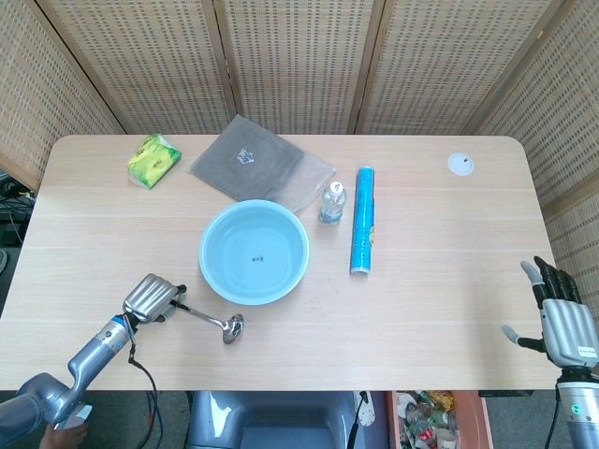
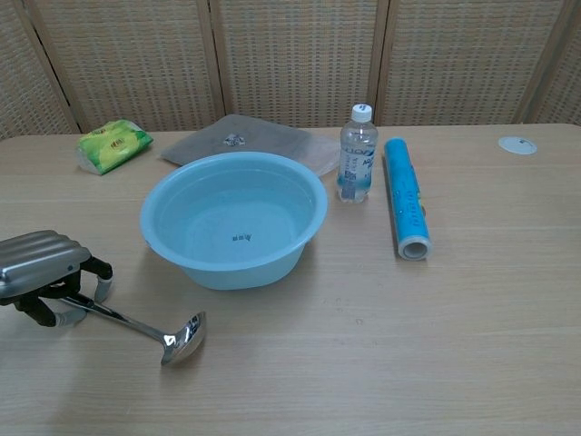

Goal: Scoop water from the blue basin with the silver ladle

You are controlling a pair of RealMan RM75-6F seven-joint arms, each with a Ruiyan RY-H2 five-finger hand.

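Note:
The blue basin (image 1: 254,253) (image 2: 233,218) stands mid-table with water in it. In front of it and to its left the silver ladle (image 1: 208,320) (image 2: 136,324) lies flat on the table, bowl toward the right. My left hand (image 1: 153,297) (image 2: 44,276) arches over the ladle's handle end, fingers on the far side and thumb on the near side. Whether they press the handle is unclear. My right hand (image 1: 562,318) hovers off the table's right front corner with its fingers spread and nothing in it; the chest view does not show it.
Behind the basin lie a grey cloth (image 1: 262,166) and a green packet (image 1: 153,159). To its right stand a small water bottle (image 2: 358,165) and a blue roll (image 2: 403,196). A white disc (image 1: 460,165) sits at the back right.

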